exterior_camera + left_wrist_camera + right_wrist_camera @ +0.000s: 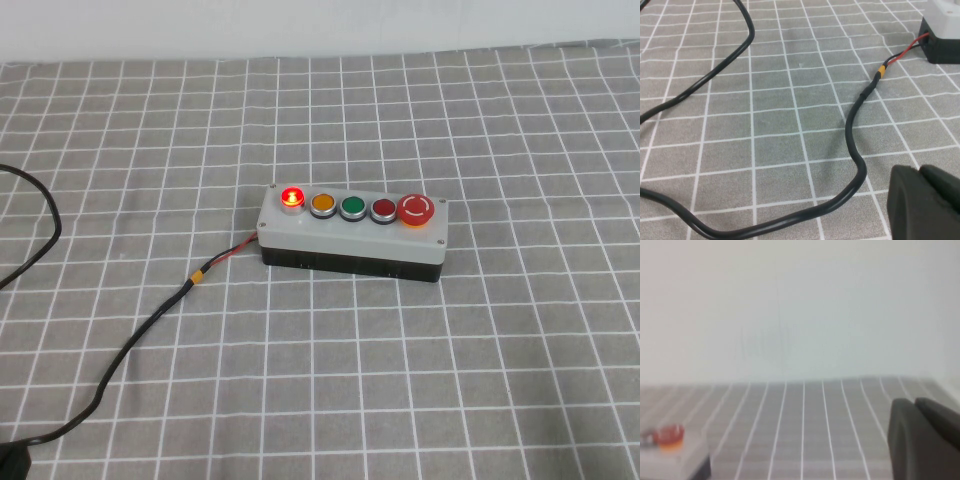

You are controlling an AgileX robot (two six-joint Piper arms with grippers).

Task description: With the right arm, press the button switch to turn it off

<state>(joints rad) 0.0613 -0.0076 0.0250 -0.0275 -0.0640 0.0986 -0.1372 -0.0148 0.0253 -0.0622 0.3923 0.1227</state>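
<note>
The high view shows the button switch [292, 197] glowing red at the left end of the grey box [352, 236], mid-worktop [480, 380]; open checked cloth lies on every side. A black cable [120, 352] trails leftward.

In the left wrist view the left hand [925, 205] is a dark edge above that cable; its opening cannot be told.

In the right wrist view the right hand [925, 440] sits well apart from the mushroom button [669, 436]; opening unclear.

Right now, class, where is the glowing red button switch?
In the high view, the button switch sits at the left end of the grey box, beside the orange button.
</note>
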